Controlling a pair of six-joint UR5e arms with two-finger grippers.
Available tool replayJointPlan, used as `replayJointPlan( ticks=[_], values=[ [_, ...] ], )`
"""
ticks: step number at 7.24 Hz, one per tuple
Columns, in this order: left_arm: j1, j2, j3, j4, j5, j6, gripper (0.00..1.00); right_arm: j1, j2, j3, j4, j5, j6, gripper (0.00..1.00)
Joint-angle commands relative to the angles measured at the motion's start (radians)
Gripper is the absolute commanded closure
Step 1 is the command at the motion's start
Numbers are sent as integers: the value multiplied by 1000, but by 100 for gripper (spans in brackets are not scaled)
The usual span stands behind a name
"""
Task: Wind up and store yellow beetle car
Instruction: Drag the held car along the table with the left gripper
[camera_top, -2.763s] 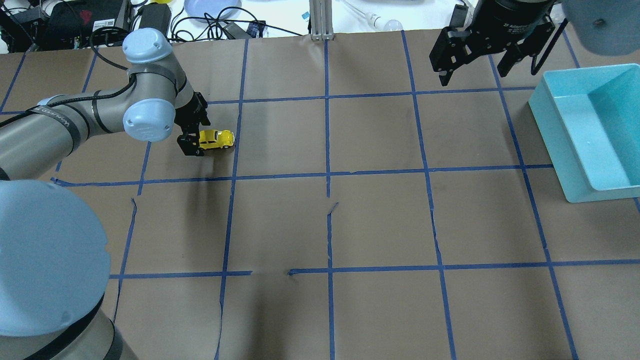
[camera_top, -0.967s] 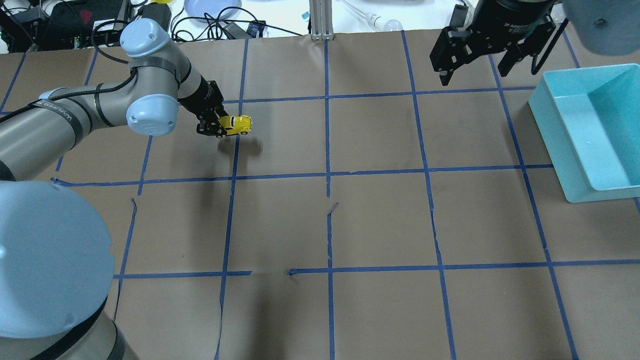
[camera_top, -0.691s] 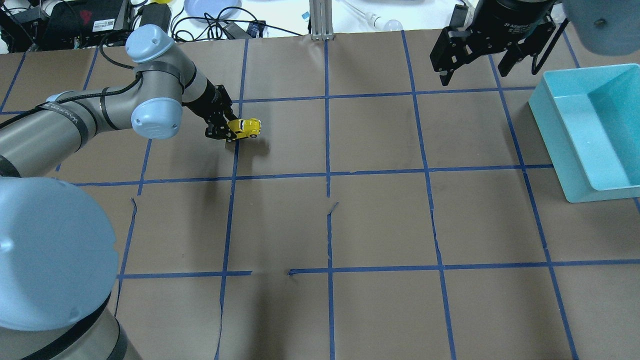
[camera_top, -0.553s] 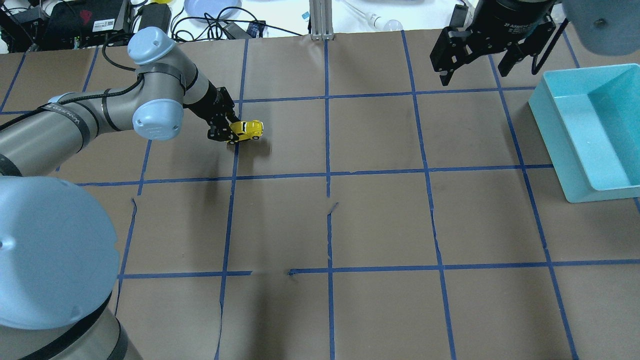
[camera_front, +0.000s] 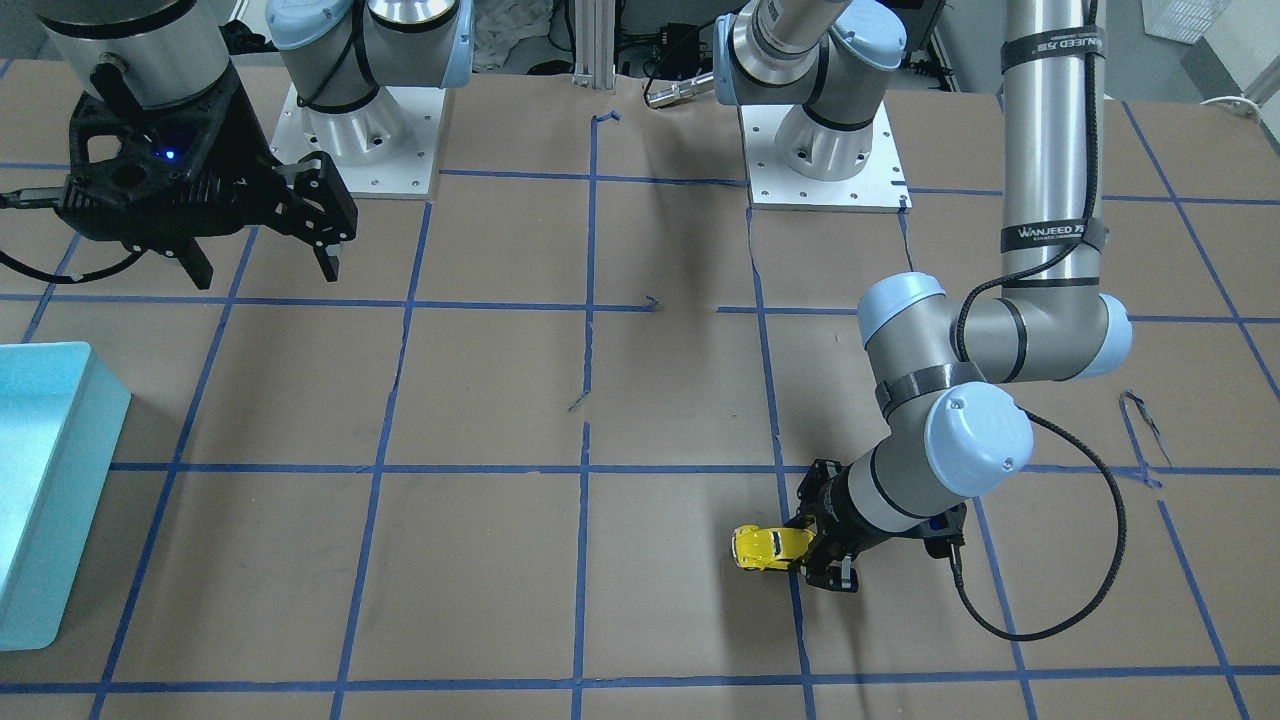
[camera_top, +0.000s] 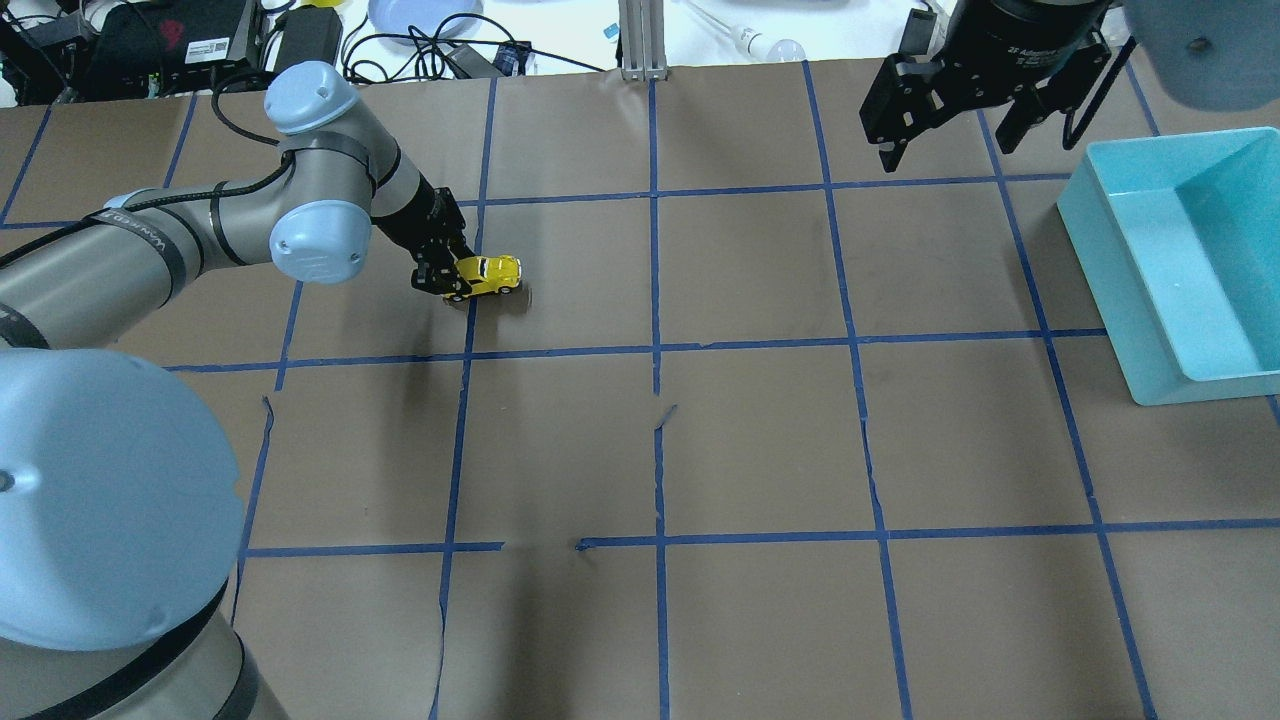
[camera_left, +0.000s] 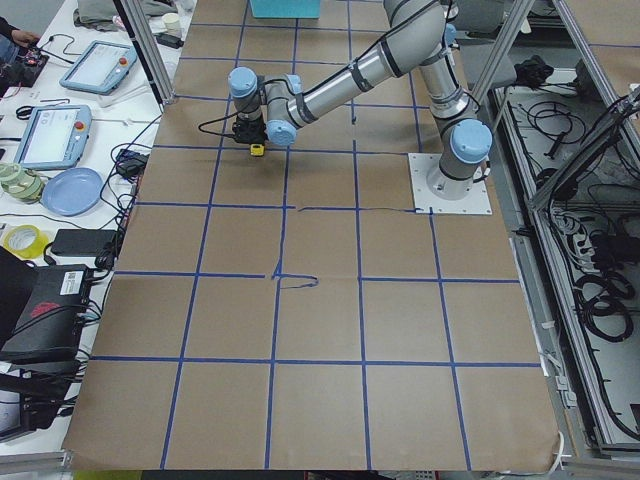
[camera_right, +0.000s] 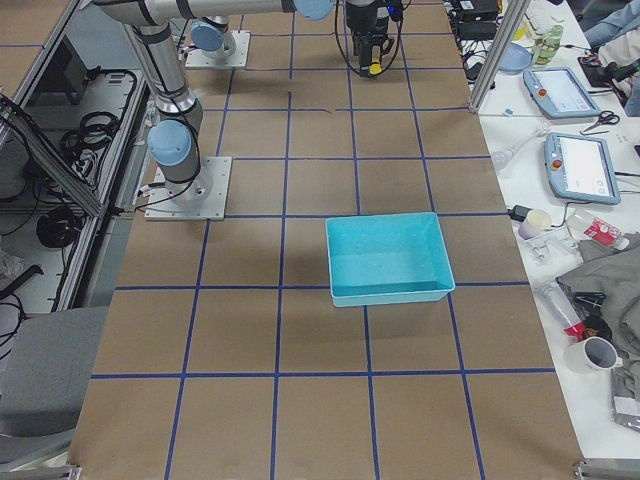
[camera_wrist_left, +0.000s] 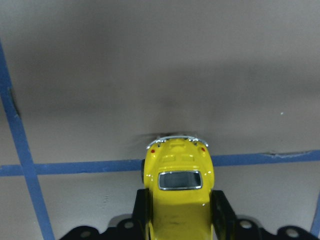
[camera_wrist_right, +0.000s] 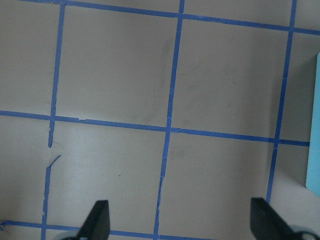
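In the front-facing view, the left gripper (camera_front: 810, 553) is clamping the yellow beetle car (camera_front: 768, 546) by one end. The rest of the car is sticking out sideways past the fingertips, low over the brown paper table (camera_front: 480, 380). The right gripper (camera_front: 262, 262) is hanging well apart from it, high above the table, with its jaws spread wide and nothing between them. The teal bin (camera_front: 75, 520) is lying off to that gripper's side, towards the operators' edge.

From overhead, the left gripper (camera_top: 447, 282) is pinching the car (camera_top: 488, 275) from both flanks. The car is pointing away from the wrist, and its shadow is falling just beyond it on the paper. The right gripper (camera_top: 945, 150) is hovering open, with the bin (camera_top: 1110, 300) just beside it.

In the exterior left view, the car (camera_left: 257, 151) is showing as a yellow speck directly under the left gripper's black body; the grip is too small to judge here.

In the exterior right view, the car (camera_right: 375, 69) is again sitting at the tip of the far arm, well apart from the bin (camera_right: 390, 293).

The left wrist camera is looking down the car's roof (camera_wrist_left: 178, 200). Black fingers (camera_wrist_left: 141, 210) are pressing on both sides, and the window and silvery bumper are projecting ahead over a blue tape line. Whether the wheels are touching the paper cannot be told.

The right wrist camera is showing both fingertips (camera_wrist_right: 98, 220) far apart over bare paper, holding nothing.
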Motion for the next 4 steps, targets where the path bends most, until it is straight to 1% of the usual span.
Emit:
replayJointPlan(
  ticks=[1,4],
  values=[
    [0,-8,7,-2,30,9,100,0,0,0,0,-1,2,0],
    [20,-12,16,2,62,33,100,0,0,0,0,0,2,0]
  ],
)
